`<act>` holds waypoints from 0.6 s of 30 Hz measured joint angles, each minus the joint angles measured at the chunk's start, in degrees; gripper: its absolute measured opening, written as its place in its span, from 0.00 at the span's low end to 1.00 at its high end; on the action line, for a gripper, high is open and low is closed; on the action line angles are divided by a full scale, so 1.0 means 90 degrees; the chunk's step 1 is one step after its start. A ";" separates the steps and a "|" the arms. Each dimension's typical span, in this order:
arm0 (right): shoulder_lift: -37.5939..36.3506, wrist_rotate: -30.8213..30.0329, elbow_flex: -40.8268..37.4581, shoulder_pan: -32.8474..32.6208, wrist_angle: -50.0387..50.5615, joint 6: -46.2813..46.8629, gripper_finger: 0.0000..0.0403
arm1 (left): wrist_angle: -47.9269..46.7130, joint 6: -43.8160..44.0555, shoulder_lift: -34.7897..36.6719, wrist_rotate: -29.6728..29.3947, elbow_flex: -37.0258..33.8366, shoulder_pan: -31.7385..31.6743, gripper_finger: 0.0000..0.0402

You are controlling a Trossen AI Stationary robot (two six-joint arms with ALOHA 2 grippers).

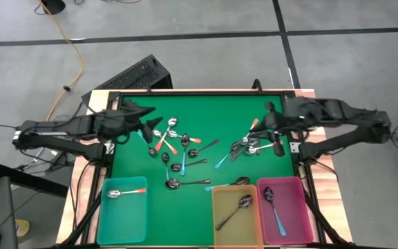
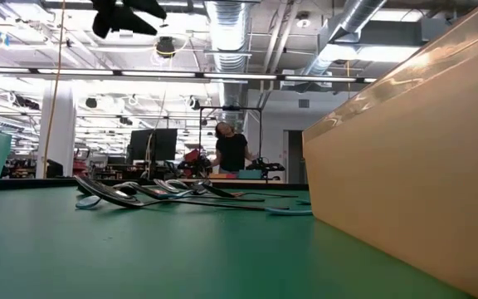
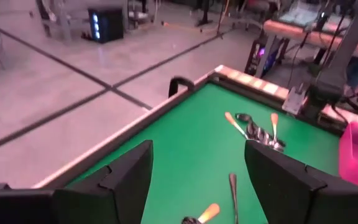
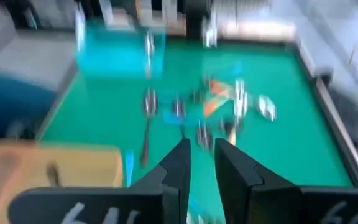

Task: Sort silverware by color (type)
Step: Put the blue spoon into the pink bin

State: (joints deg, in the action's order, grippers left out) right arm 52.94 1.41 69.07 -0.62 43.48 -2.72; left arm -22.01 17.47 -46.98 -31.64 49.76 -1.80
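Observation:
Small metal-bowled spoons lie flat on the green mat in two clusters: a left cluster (image 1: 171, 135) with orange, blue and dark handles, and a right cluster (image 1: 247, 145). More spoons (image 1: 185, 183) lie nearer the bins. My left gripper (image 1: 147, 119) (image 3: 197, 149) is partly open and raised above the mat at the left cluster's far-left side, holding nothing. It shows high up in the low view (image 2: 127, 17). My right gripper (image 1: 276, 135) (image 4: 202, 146) hovers by the right cluster's right side.
Three bins stand along the near edge. The teal bin (image 1: 126, 211) holds an orange-handled spoon, the yellow bin (image 1: 247, 225) a dark spoon, and the pink bin (image 1: 296, 207) a blue-handled spoon. A raised frame (image 1: 199, 92) rims the mat. A person (image 2: 232, 149) stands far behind.

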 joint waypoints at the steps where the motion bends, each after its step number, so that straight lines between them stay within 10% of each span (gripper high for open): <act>1: -0.0296 -0.0001 -0.0398 -0.0001 -0.0489 0.0047 0.22 | 0.0064 -0.0066 0.0065 -0.0055 -0.0001 0.0000 0.59; 9: -0.1567 -0.0053 -0.2898 0.0165 -0.3894 0.0202 0.22 | 0.1798 -0.0772 0.0644 0.0357 -0.0922 0.0002 0.59; 18: -0.1373 -0.0039 -0.3332 0.0396 -0.4350 0.0401 0.22 | 0.2914 -0.0435 0.1054 0.0424 -0.1943 0.0000 0.59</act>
State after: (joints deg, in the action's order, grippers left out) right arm 40.59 1.06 39.09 2.94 4.32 0.89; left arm 4.22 13.55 -37.49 -27.82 32.27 -1.80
